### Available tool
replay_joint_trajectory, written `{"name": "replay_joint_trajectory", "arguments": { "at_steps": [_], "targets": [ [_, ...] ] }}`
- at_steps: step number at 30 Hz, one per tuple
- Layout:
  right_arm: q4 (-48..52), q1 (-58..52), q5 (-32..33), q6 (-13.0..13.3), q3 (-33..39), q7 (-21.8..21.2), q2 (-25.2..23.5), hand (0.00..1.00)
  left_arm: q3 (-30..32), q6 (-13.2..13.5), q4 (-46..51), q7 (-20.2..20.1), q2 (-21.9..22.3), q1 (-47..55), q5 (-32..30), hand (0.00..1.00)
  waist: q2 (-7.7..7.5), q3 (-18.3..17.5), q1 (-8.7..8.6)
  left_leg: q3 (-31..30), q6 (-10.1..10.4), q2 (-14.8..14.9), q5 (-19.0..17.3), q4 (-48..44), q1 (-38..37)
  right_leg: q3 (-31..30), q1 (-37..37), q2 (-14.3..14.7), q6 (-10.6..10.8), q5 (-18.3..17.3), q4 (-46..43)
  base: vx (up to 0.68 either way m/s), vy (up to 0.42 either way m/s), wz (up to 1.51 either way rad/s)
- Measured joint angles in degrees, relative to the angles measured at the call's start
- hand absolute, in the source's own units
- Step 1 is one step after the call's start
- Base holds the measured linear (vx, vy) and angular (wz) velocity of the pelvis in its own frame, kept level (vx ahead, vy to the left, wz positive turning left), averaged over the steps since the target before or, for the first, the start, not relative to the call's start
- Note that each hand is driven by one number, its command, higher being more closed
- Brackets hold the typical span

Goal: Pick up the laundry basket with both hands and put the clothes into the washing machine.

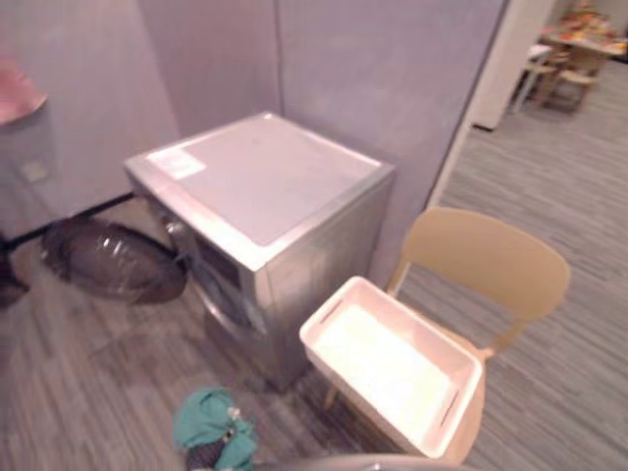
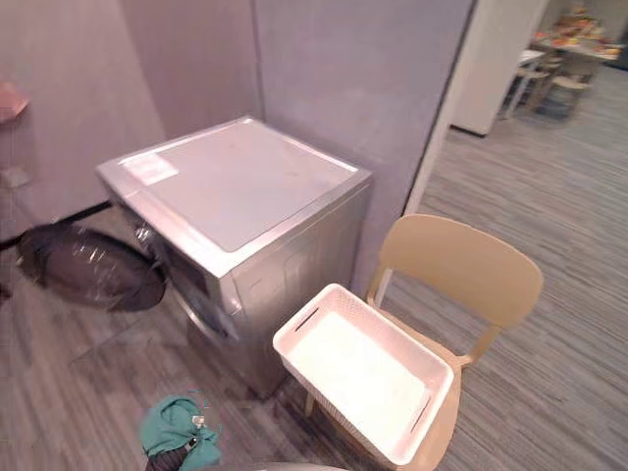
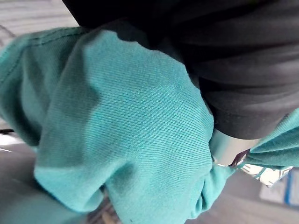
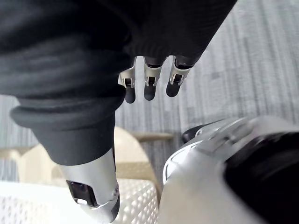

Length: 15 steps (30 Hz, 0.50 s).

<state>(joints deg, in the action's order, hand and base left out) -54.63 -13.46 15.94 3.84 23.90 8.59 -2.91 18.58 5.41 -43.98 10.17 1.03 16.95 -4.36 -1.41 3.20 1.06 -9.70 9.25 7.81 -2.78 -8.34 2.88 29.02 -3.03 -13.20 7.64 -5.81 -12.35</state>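
Note:
A white laundry basket sits empty on the seat of a beige chair, to the right of the silver washing machine. The machine's dark round door is swung open to its left. Low in front of the machine my left hand holds a bunched teal garment off the floor. The cloth wraps round the hand and hides most of its fingers. My right hand hangs with relaxed fingers and holds nothing, close beside the basket's mesh wall.
Grey partition walls stand right behind the machine. A gap to the right of them leads to striped carpet, with small tables and chairs far off. Something pink shows at the left edge.

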Motion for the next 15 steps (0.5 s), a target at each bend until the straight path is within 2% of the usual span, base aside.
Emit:
{"name": "replay_joint_trajectory", "arguments": {
  "at_steps": [1, 2, 3, 4, 5, 6, 7, 9, 10, 11, 12, 14, 15],
  "targets": [
    [-0.05, 2.54, 0.46, 0.39, -1.86, 0.08, 0.14, 0.0, 0.58, -0.17, 0.37, 0.11, -0.15, -0.47, 0.55, 1.0, -0.52, 0.34, 0.07, -1.46, -0.41, -0.56, 2.76, 1.35, 2.92, 2.98, 2.71, -1.4, -0.77, -2.5, -3.8, -0.12, -0.101, 1.06],
    [-0.07, 3.86, 0.46, 0.59, -2.21, 0.05, 0.14, 0.0, 0.66, -0.2, 0.85, 0.11, -0.22, -0.82, 0.9, 1.0, -0.82, 0.63, 0.08, -1.34, -1.14, -1.04, 4.84, 2.56, 3.81, 4.52, 3.93, -2.42, -0.98, -3.49, -5.66, -0.13, -0.086, 1.54],
    [-0.13, 6.06, 0.43, 0.86, -2.59, 0.05, 0.47, 0.0, 0.6, -0.22, 1.62, 0.28, 0.09, -2.08, 1.48, 1.0, -1.28, 1.22, -0.15, 1.27, -4.64, -1.49, 8.63, 5.94, 5.1, 8.26, 4.92, -4.59, -1.58, -4.56, -7.55, -0.07, -0.006, 1.51],
    [-0.27, 7.64, 0.53, 0.9, -2.44, 0.56, 1.1, 0.0, 0.58, -0.22, 1.73, 0.37, 0.47, -3.09, 1.5, 1.0, -1.18, 2.35, 0.07, 7.95, -8.07, -0.63, 6.95, 6.82, 5.53, 11.01, 4.75, -5.43, -1.95, -4.71, -7.98, -0.08, 0.027, 1.59],
    [-0.26, 8.62, 0.33, 0.99, -2.46, 1.09, 1.86, 0.0, 0.58, -0.26, 2.13, 0.48, 1.12, -3.74, 1.67, 1.0, -0.77, 3.12, 0.65, 13.9, -8.42, 0.68, 6.71, 5.76, 6.46, 13.2, 4.54, -6.38, -2.12, -4.67, -8.38, 0.01, 0.047, 1.25],
    [-0.28, 9.34, 0.21, 1.03, -2.6, 1.21, 2.35, 0.0, 0.23, -0.55, 3.08, 0.76, 1.83, -3.83, 2.07, 1.0, -0.47, 3.27, 1.42, 19.68, -8.43, 1.9, 6.68, 2.07, 7.32, 15.21, 4.13, -8.09, -2.03, -4.05, -9.27, 0.07, 0.047, 1.14],
    [-0.39, 9.58, 0.35, 0.73, -2.49, 1.54, 2.36, 0.0, -0.47, -0.57, 3.54, 1.13, 2.46, -3.87, 2.2, 1.0, -0.5, 3.3, 1.29, 22.21, -8.45, 2.82, 6.62, -1.52, 7.25, 17.13, 3.02, -9.93, -1.77, -3.71, -9.97, 0.09, 0.043, 0.94],
    [-1.68, 8.98, 0.35, 0.28, -1.5, 2.45, 2.54, 0.0, -1.9, -0.53, 3.78, 0.99, 2.58, -3.94, 2.18, 1.0, -0.38, 3.23, 1.19, 22.31, -8.05, 4.82, 5.57, -5.0, 6.61, 19.66, 1.04, -11.39, -1.38, -2.78, -9.99, 0.04, 0.111, 0.78],
    [-2.58, 8.22, 0.31, 0.07, -1.3, 2.39, 2.69, 0.0, -3.03, -0.51, 4.08, 0.97, 2.53, -4.13, 2.19, 1.0, -0.28, 3.18, 1.17, 21.83, -6.39, 7.5, 3.74, -7.26, 6.28, 20.72, 0.24, -11.97, -0.23, -1.61, -9.85, 0.02, 0.177, 0.55],
    [-3.0, 8.32, 0.3, 0.03, -0.68, 2.39, 2.71, 0.0, -3.31, -0.52, 3.98, 0.97, 2.53, -4.19, 2.19, 1.0, -0.11, 3.11, 0.97, 20.84, -5.87, 7.98, 2.54, -7.84, 6.46, 21.04, 0.1, -11.91, 0.07, -1.04, -9.67, 0.02, 0.242, 0.29],
    [-3.57, 8.98, 0.33, -0.29, 1.7, 2.41, 2.36, 0.0, -3.3, -0.55, 3.71, 0.94, 2.4, -4.61, 2.17, 1.0, 0.13, 3.05, 1.07, 20.21, -5.2, 7.03, -0.26, -8.02, 6.27, 21.08, -0.34, -11.56, 1.32, 0.81, -7.92, 0.01, 0.244, 0.2],
    [-6.5, 10.05, 0.37, -0.75, 3.87, 2.29, 0.58, 0.0, -4.48, -0.55, 3.08, 0.94, -0.25, -4.94, 2.17, 1.0, -1.89, 2.74, -0.2, 17.33, -4.93, 4.49, -0.2, -7.98, 7.65, 19.25, -0.91, -9.19, 0.09, 4.33, -1.13, -0.04, 0.236, 0.28],
    [-7.02, 10.26, 0.37, -0.79, 3.97, 2.32, 0.57, 0.0, -5.35, -0.62, 2.71, 0.92, -1.09, -4.97, 2.15, 1.0, -2.1, 2.61, -0.39, 16.7, -4.62, 3.93, -0.41, -8.0, 7.96, 18.65, -1.37, -8.65, -0.2, 5.07, 0.33, -0.07, 0.187, 0.39]
  ]
}}
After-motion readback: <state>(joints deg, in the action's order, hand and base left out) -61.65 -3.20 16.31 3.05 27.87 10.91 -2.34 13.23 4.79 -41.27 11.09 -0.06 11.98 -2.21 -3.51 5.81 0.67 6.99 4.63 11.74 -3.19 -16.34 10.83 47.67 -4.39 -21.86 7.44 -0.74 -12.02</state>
